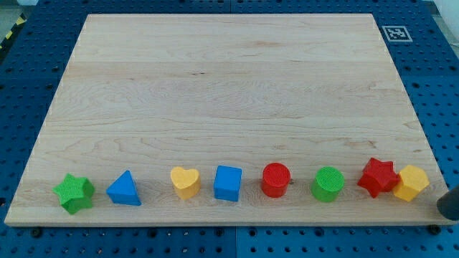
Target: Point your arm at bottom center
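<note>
Several blocks stand in a row along the view's bottom edge of the wooden board. From left to right: a green star, a blue triangle, a yellow heart, a blue cube, a red cylinder, a green cylinder, a red star and a yellow hexagon. The red star and yellow hexagon touch. A dark rounded shape, my tip, shows at the view's bottom right corner, just right of the yellow hexagon and apart from it.
A blue perforated table surrounds the board. A black and white marker tag lies off the board's top right corner.
</note>
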